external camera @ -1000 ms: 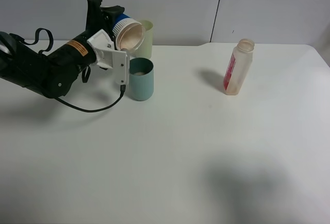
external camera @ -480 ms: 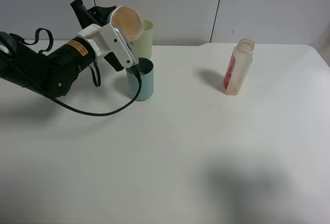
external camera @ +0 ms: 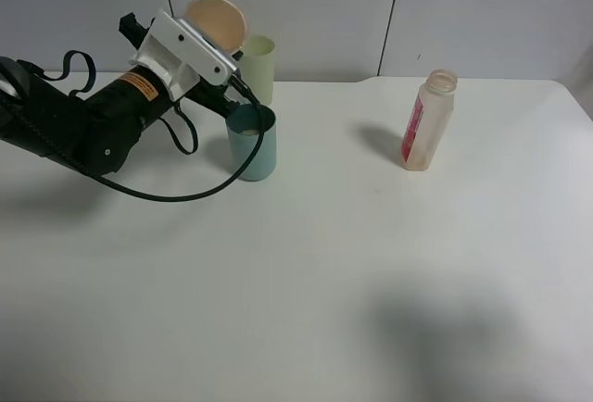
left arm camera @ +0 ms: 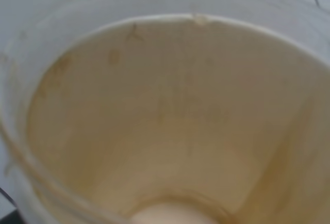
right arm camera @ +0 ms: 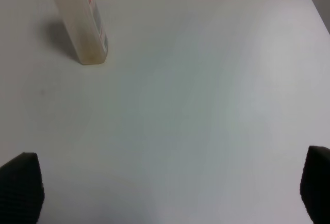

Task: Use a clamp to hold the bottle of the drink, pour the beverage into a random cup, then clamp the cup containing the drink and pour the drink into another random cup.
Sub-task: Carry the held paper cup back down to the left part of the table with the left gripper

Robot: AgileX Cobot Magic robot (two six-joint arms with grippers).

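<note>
Left gripper [external camera: 206,45], jaws clenched on the paper cup [external camera: 219,22], hangs at the teal cup's [external camera: 252,144] eleven o'clock. Right gripper [right arm camera: 165,193] is released. Best to return the emptied cup upright, clear of the teal rim.

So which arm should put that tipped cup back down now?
The left. Its pincer already holds the paper cup above the teal cup, while the right pincer hangs open near the bottle.

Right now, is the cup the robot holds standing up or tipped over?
Tipped over. The held cup lies sideways above the teal cup, mouth facing the camera. Inside shows only stains.
</note>
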